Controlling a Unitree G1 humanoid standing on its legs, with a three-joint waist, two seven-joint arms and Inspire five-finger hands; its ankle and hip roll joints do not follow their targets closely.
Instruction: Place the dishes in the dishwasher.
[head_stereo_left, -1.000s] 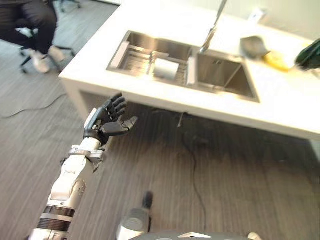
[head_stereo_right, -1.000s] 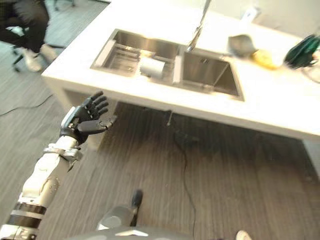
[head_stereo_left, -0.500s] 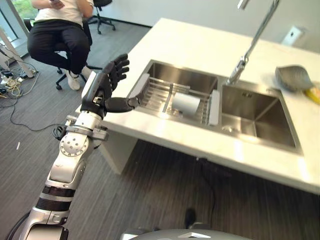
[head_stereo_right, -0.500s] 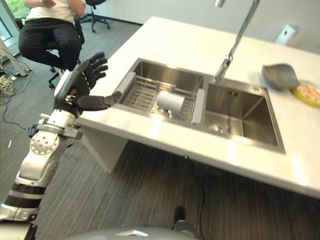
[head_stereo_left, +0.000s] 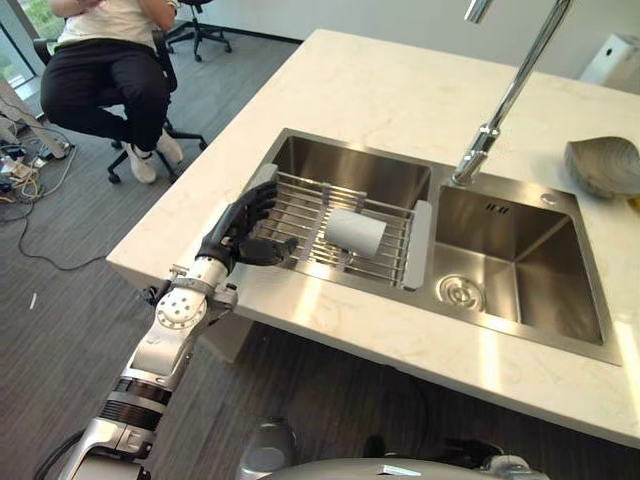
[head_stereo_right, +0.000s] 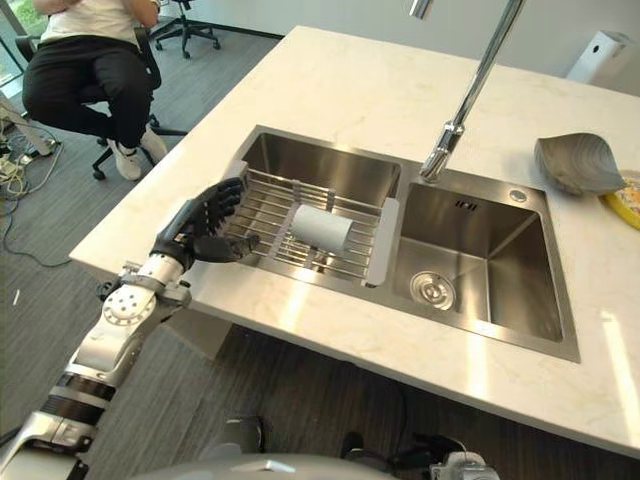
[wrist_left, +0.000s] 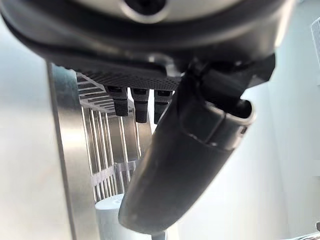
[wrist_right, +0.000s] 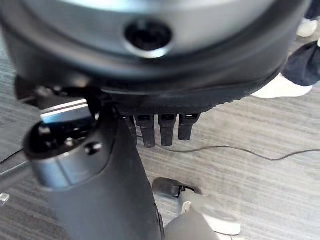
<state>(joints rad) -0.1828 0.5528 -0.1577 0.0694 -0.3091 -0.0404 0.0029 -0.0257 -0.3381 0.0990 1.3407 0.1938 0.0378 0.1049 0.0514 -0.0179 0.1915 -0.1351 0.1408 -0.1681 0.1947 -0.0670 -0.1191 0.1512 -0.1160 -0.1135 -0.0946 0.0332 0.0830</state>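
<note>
Left hand (head_stereo_left: 243, 232) open-fingered, empty, at the rack's (head_stereo_left: 300, 215) table-edge end; cup (head_stereo_left: 355, 231) lies sideways; risk: it rolls from a poor grasp.

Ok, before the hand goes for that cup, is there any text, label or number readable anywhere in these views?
None can be read.
White cup on the wire rack: no print shows on it.
Sink: small marks on the back wall of the right basin, too small to read.
Grey bowl on the counter: no marking shows.
Left hand, open at the rack's edge: no label shows.
</note>
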